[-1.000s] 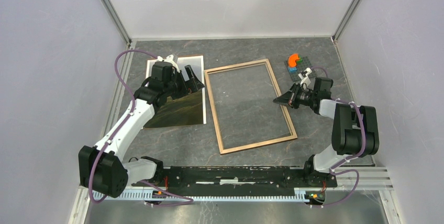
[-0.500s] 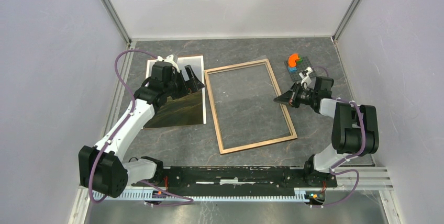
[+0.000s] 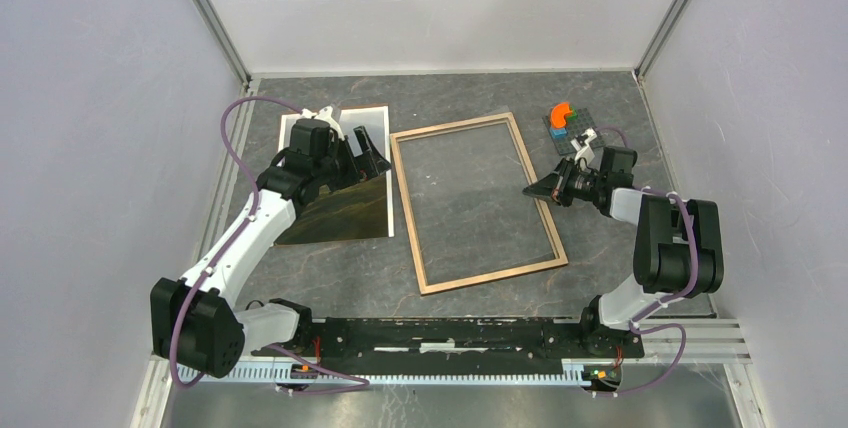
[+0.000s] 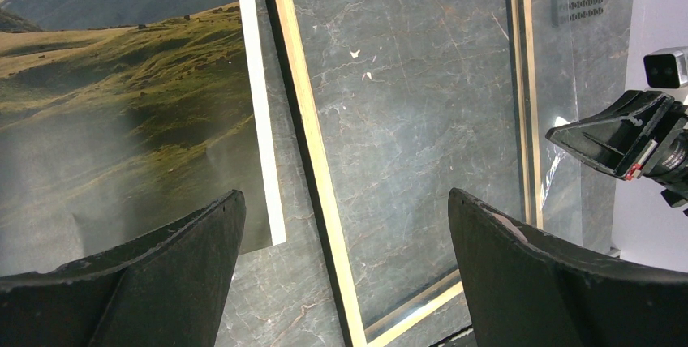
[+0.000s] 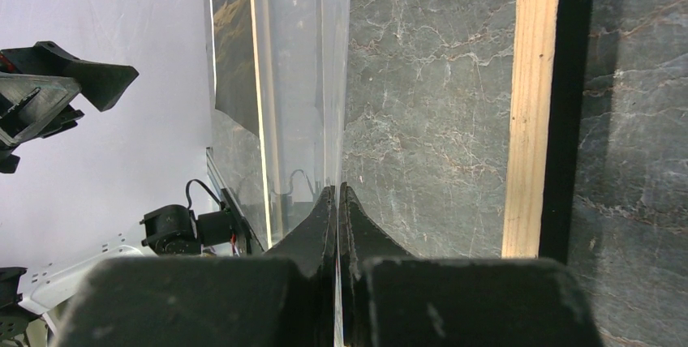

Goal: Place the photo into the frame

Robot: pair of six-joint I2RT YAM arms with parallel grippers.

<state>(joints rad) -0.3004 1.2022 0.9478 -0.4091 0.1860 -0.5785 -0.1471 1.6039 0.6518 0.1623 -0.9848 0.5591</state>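
Photo point(image 3: 340, 210) lies flat on the desk point(image 3: 330, 273) at 9 o'clock of the frame point(image 3: 493, 276), just beside it and not in it. Both rectangles run their long axes roughly 12 to 6, the frame skewed a little toward 11–5. The frame sits light-wood face up.

Left gripper point(image 3: 365, 153): fingers spread full wide, holding nothing. It hangs above the photo's 3 o'clock edge, toward the far corner. In the left wrist view, 1 finger point(image 4: 162, 282) sits over the print and the other over the frame's opening. The span therefore straddles the white border and the frame's 9 o'clock rail. It is well above the print.

Right gripper point(image 3: 530, 191): fingers pressed together at the frame's 3 o'clock rail. They pinch the edge of what looks like a thin clear pane point(image 5: 296, 79) rising from the tips. How far it is lifted cannot be told.

Judgement:
- The left arm is plainly nearer the photo; the right is across the frame and occupied.
- The coming move turns on a short carry toward 3 o'clock, with the long axis kept 12–6 and turned slightly to match the frame's skew.
- A flat glossy print offers only its edge, so getting a finger under the border looks like the hard part.
- The step is not yet begun.
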